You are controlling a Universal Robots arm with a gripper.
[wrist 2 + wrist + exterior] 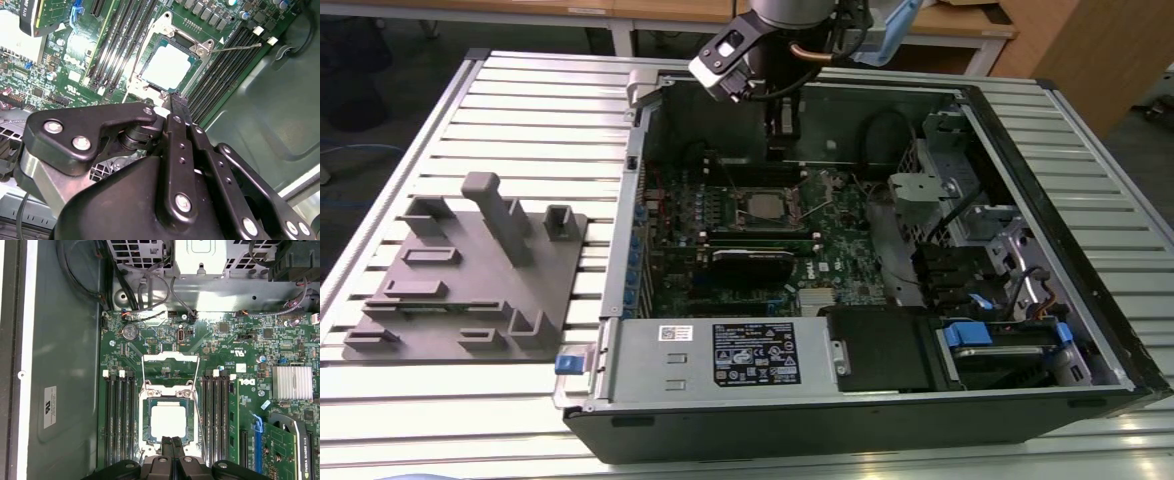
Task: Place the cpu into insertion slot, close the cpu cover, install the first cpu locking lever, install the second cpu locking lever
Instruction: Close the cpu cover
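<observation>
Nearest the lens in the first wrist view, the gripper (172, 441) has its black fingers pressed together on nothing, above the board by the socket's edge. On the slatted table (534, 90) lies the open computer case (854, 425), with the green circuit board (220, 350) inside. The insertion slot (169, 386) holds the cpu (169, 421) – the cpu cover (192, 415) appears to stand open beside it. A thin wire lever (235, 48) juts out from one slot corner
</observation>
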